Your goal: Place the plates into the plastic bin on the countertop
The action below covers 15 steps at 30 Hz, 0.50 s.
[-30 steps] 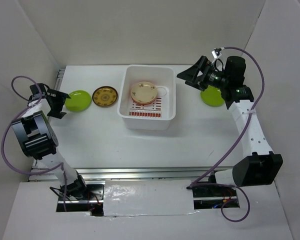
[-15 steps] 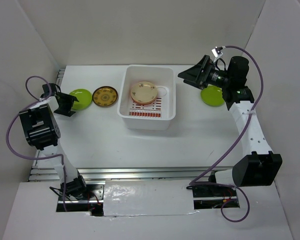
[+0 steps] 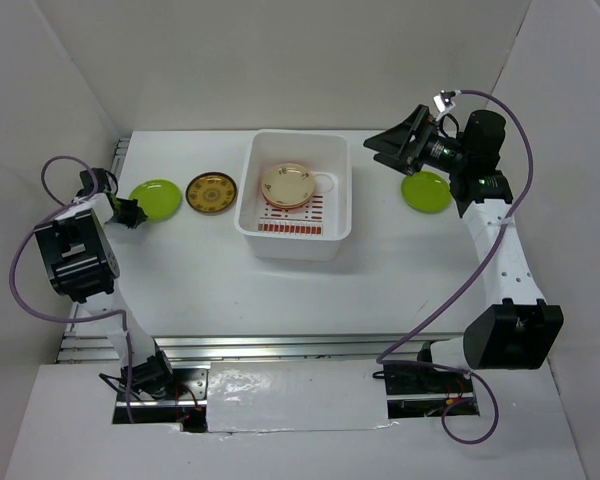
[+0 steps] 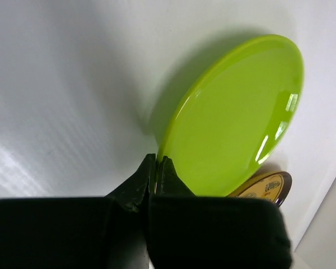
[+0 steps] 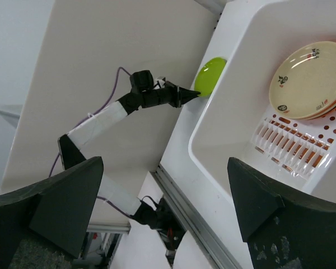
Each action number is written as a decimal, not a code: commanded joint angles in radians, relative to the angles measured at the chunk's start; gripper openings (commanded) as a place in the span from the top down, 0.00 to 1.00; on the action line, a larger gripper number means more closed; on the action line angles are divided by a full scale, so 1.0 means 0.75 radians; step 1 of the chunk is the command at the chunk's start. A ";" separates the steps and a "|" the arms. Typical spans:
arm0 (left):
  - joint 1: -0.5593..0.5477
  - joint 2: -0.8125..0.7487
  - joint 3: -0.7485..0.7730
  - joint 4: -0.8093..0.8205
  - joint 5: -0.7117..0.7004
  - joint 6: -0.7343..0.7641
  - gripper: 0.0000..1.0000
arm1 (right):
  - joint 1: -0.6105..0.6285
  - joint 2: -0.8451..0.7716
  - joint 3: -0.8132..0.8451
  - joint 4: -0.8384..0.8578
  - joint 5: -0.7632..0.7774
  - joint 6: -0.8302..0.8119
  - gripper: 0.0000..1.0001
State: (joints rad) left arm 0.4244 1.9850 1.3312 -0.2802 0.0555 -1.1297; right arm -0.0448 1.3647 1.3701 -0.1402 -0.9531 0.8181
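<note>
Plates are spread between bin and table: a cream floral plate (image 3: 288,182) lies in the white plastic bin (image 3: 295,243), and a brown-and-gold plate (image 3: 210,191) rests on the countertop (image 3: 200,270) just left of the bin. The left gripper (image 4: 157,162) is pinched on the rim of the left lime green plate (image 4: 235,117). The right gripper (image 3: 392,143) hangs with its fingers spread wide, near the right lime green plate (image 3: 426,191), which lies flat to the right of the bin.
</note>
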 commanded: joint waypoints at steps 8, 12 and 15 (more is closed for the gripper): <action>-0.150 -0.464 0.322 0.106 -0.120 0.254 1.00 | -0.065 0.013 0.094 -0.091 0.119 -0.051 0.00; -0.381 -0.265 0.726 -0.137 0.059 0.465 1.00 | -0.116 -0.009 0.112 -0.381 0.575 -0.054 0.00; -0.596 -0.089 1.065 -0.413 0.035 0.602 1.00 | -0.177 -0.073 0.029 -0.372 0.725 0.014 0.00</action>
State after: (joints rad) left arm 0.1062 1.8076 2.0033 -0.3985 0.0082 -0.8352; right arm -0.1417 1.3659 1.4078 -0.3523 -0.6060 0.8032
